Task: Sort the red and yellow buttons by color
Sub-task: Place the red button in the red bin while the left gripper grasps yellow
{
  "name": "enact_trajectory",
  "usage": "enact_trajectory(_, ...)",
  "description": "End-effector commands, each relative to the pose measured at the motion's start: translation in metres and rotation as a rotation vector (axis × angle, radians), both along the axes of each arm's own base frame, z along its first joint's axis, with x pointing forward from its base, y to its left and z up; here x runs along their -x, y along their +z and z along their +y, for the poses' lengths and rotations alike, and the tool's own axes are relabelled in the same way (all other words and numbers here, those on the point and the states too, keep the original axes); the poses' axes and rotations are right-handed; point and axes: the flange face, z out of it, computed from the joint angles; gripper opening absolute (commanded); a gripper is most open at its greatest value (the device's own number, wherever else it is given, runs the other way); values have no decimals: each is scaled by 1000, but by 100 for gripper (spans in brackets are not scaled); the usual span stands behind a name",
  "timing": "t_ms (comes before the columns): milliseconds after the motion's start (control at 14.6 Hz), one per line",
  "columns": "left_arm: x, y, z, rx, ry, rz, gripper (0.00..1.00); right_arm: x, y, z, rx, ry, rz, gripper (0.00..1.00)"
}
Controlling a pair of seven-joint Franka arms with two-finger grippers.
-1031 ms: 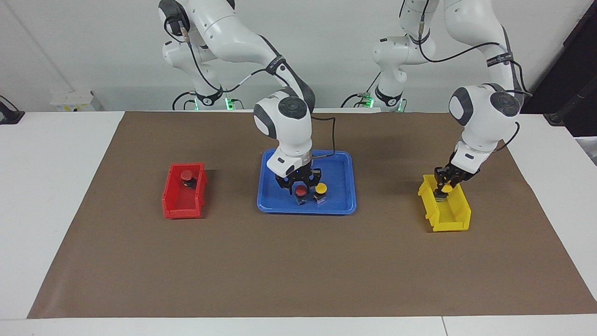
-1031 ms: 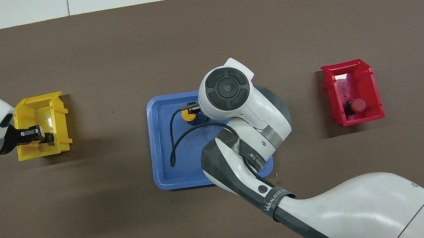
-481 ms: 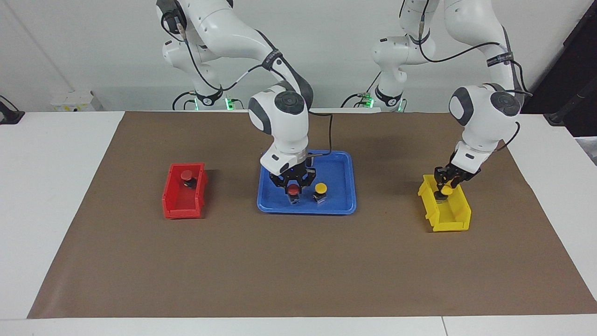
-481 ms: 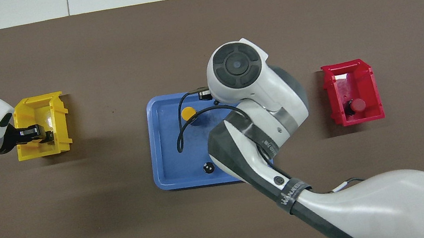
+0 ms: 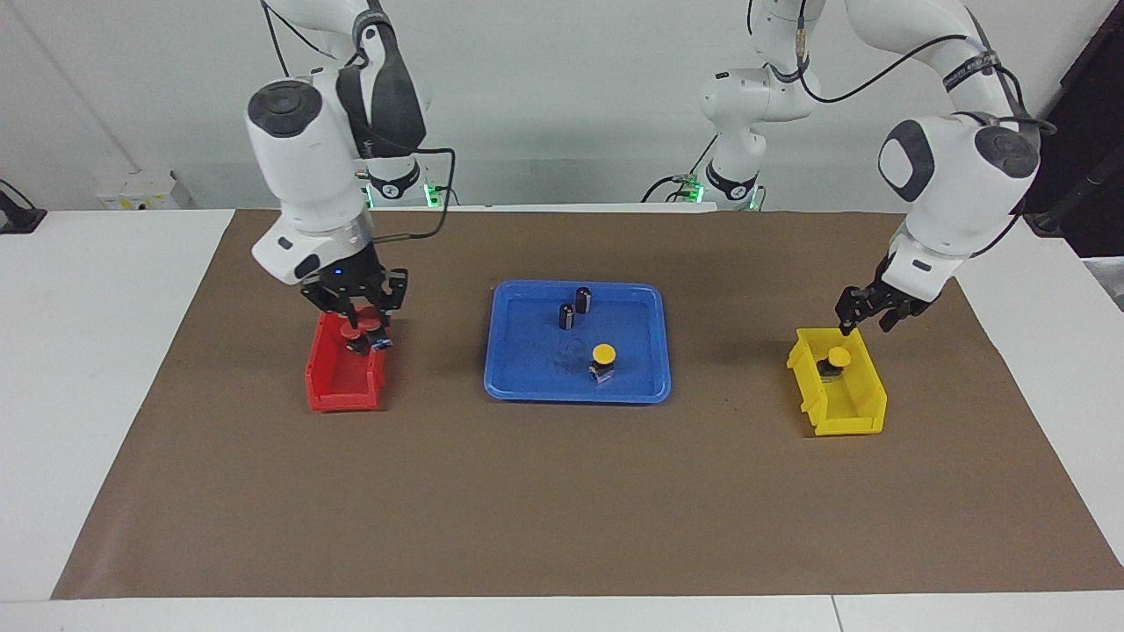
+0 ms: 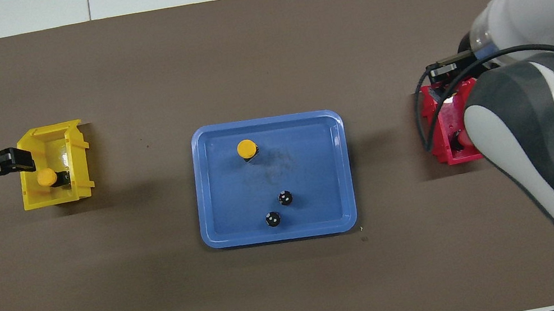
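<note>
Blue tray (image 5: pixel 645 386) holds 1 yellow button (image 5: pixel 602 355); right end effector (image 5: pixel 356 326) grips red button (image 5: pixel 351 333); left end effector (image 5: pixel 865 313) open.

Open brown mat (image 5: pixel 562 500) all along the table edge away from the robots, and between blue tray (image 5: pixel 650 386) and each bin. In the tray, 2 dark cylinders (image 5: pixel 575 307) upright toward the robots, 1 yellow button (image 5: pixel 602 360) away from them. Over red bin (image 5: pixel 338 386), blocked by right gripper (image 5: pixel 356 320). Above yellow bin (image 5: pixel 847 412), mostly clear; left gripper (image 5: pixel 865 314) just over its robot-side rim.
</note>
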Motion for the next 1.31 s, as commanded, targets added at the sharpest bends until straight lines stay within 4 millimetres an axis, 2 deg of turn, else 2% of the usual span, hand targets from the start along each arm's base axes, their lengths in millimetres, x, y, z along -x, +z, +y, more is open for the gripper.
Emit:
enact_trajectory(0, 5, 21, -30, 15, -30, -7, 100, 20, -36, -37, -8, 56, -30, 23)
enact_trajectory(137, 7, 8, -106, 39, 50, -62, 100, 33, -55, -44, -24, 42, -36, 23)
enact_trajectory(344, 24, -21, -219, 61, 59, -64, 100, 36, -71, -45, -51, 22, -56, 23)
enact_trajectory(412, 32, -35, -253, 64, 52, -58, 100, 37, -81, -45, -52, 23, -61, 23)
enact_trajectory(550, 38, -57, -303, 71, 40, -61, 99, 44, -103, -46, -51, 33, -75, 23)
enact_trajectory(756, 44, -84, -353, 91, 42, -78, 99, 49, -123, -51, -50, 27, -100, 23)
enact_trajectory(893, 55, -107, -376, 83, 21, -63, 99, 49, -129, -57, -50, 31, -91, 23)
enact_trajectory(1031, 54, -126, -383, 81, 17, -60, 99, 48, -130, -59, -50, 30, -105, 24)
enact_trajectory(1099, 54, -132, -387, 89, 12, -71, 99, 50, -132, -58, -49, 31, -106, 28)
enact_trajectory(1237, 54, -136, -388, 87, 15, -69, 99, 51, -133, -57, -49, 31, -108, 43)
